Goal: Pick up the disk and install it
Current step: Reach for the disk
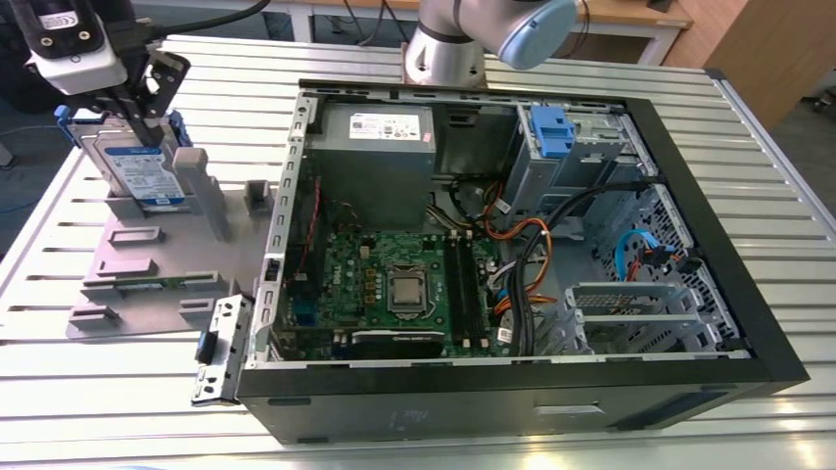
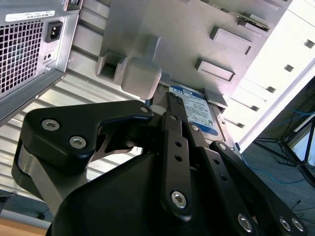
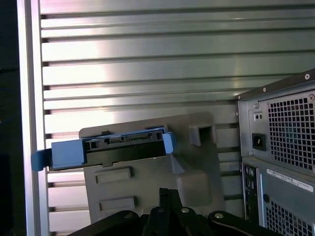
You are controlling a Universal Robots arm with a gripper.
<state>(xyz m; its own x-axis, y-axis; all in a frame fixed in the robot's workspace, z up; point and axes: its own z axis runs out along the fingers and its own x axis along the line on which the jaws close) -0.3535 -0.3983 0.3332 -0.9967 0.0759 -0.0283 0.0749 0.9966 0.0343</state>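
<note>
Exterior view, from its left to its right: the gripper [image 1: 144, 125] is far left near the top, its body cut off by the frame edge, down near the top edge of the disk [image 1: 141, 178]. The disk stands on edge, leaning a bit, in a slot of the gray fixture plate [image 1: 196, 259] on the slatted table [image 1: 78, 392]. Label faces the cam and the blue frame peeks out both sides. Bottom edge is hidden in the slot, top partly behind the gripper. The gripper is shut on nothing, not clamped on the disk. A gray post [image 1: 196, 186] stands just beside the disk. A loose metal bracket [image 1: 222, 351] sits btwn the plate and the open PC case [image 1: 523, 411]. Inside the case: PSU [image 1: 375, 137], mobo [image 1: 392, 284], then a drive bay w/ another blue carrier [image 1: 551, 132] at the back. Cables [image 1: 549, 245] cover much of that side. The arm [image 1: 477, 34] is behind the case, cut off at the top.

Second wrist view: the gripper [image 2: 179, 110] linkage blocks much of the scene. The disk [image 2: 202, 113] label shows just past it, the rest is hidden. The case rear [image 2: 29, 49] is nearby.

First wrist view: the disk [image 3: 118, 150] is seen edge-on, blue frame around it w/ a tab sticking out one end, on the plate [image 3: 197, 167]. The gripper [image 3: 165, 192] tip is close to it, base cut off. The case rear [image 3: 280, 147] w/ vents is partly out of frame.
</note>
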